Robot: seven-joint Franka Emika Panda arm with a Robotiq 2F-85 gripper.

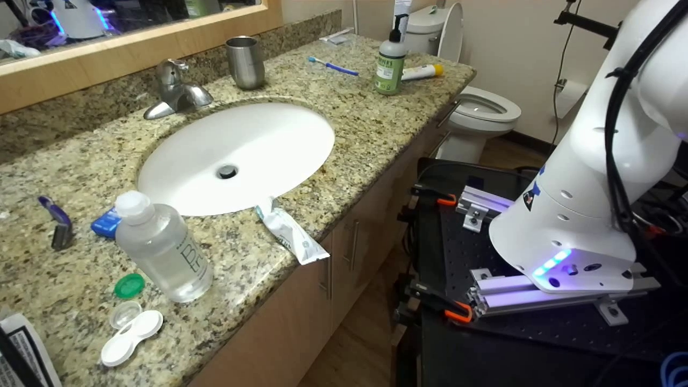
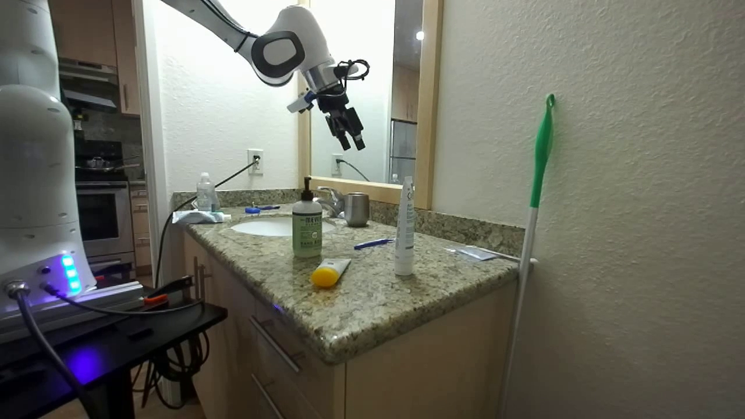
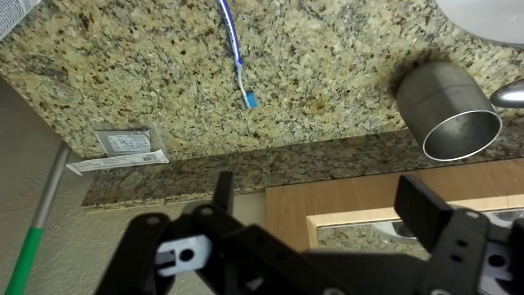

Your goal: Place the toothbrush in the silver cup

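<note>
The toothbrush [image 1: 341, 69] lies flat on the granite counter, with a blue and white handle and light blue bristles. It also shows in an exterior view [image 2: 372, 244] and in the wrist view [image 3: 232, 35], head towards the backsplash. The silver cup [image 1: 246, 64] stands upright and apart from it, by the faucet; it also shows in an exterior view [image 2: 357, 210] and in the wrist view [image 3: 440, 92]. Its visible inside looks empty. My gripper [image 2: 353, 144] is high above the counter, pointing down. In the wrist view my gripper [image 3: 317, 180] is open, with nothing between its fingers.
A green soap bottle [image 2: 307, 230], a yellow-capped tube [image 2: 332, 272] and an upright white tube [image 2: 404, 233] stand or lie near the toothbrush. The faucet [image 1: 177, 91] and sink [image 1: 279, 140] adjoin the cup. Flat packets [image 3: 125, 141] lie by the backsplash. The mirror frame [image 2: 433, 105] rises behind.
</note>
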